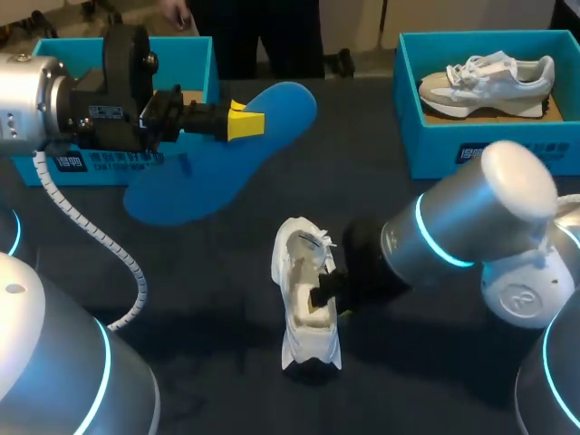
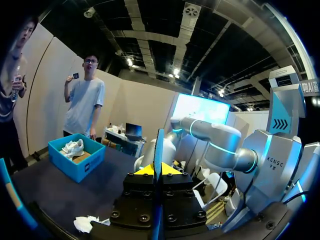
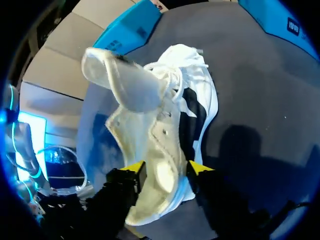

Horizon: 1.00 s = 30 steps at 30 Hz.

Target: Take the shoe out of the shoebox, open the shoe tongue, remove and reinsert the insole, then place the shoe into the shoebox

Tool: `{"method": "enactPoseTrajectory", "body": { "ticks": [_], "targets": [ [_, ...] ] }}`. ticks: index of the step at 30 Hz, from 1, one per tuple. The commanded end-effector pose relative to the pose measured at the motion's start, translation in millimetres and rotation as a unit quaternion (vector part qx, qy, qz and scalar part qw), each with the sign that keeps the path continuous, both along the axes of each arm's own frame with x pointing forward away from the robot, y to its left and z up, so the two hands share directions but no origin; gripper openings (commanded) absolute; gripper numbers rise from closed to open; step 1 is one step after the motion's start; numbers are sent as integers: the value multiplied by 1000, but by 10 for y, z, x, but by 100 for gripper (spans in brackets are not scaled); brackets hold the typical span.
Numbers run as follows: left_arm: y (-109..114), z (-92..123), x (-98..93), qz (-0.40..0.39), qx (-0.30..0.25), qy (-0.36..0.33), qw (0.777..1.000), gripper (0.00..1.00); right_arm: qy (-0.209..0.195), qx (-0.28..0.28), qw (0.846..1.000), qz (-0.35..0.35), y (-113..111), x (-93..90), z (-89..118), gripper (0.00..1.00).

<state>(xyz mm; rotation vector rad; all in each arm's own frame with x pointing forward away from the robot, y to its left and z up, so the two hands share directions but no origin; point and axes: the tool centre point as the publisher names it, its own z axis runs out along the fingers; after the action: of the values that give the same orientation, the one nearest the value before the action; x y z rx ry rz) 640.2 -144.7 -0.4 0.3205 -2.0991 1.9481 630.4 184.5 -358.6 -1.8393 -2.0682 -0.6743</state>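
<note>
A white shoe (image 1: 304, 272) stands in the middle of the dark table, its tongue (image 3: 122, 82) pulled up and out. My right gripper (image 3: 167, 169) is at the shoe's heel end, fingers apart, with the rear collar and cream inside of the shoe (image 3: 165, 125) between them. In the head view the right gripper (image 1: 328, 292) is low against the shoe's right side. My left gripper (image 1: 245, 120) is raised over the table's back left, shut on a blue insole (image 1: 208, 172). From the left wrist the insole (image 2: 159, 145) shows edge-on between the left gripper's (image 2: 159, 171) yellow tips.
An open blue shoebox (image 1: 453, 136) at the back right holds a second pale shoe (image 1: 489, 80). Another blue box (image 1: 195, 54) stands at the back left behind my left arm. Bare dark tabletop lies in front of and to the left of the shoe.
</note>
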Motion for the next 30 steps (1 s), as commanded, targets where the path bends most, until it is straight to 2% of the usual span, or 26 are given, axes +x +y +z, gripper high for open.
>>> {"method": "enactPoseTrajectory", "body": {
  "ticks": [1,3,18,24,30],
  "targets": [
    [-6,-4,4,-1,1,0,1000,0,24,25,999,7,-296,51,370,100],
    [-6,-4,4,-1,1,0,1000,0,29,66,997,37,-337,107,467,100],
    [-6,-4,4,-1,1,0,1000,0,29,66,997,37,-337,107,467,100],
    [-6,-4,4,-1,1,0,1000,0,12,83,996,28,-393,256,755,100],
    [-19,50,17,-4,-5,-13,1000,0,19,107,994,27,-433,350,899,100]
  ]
}}
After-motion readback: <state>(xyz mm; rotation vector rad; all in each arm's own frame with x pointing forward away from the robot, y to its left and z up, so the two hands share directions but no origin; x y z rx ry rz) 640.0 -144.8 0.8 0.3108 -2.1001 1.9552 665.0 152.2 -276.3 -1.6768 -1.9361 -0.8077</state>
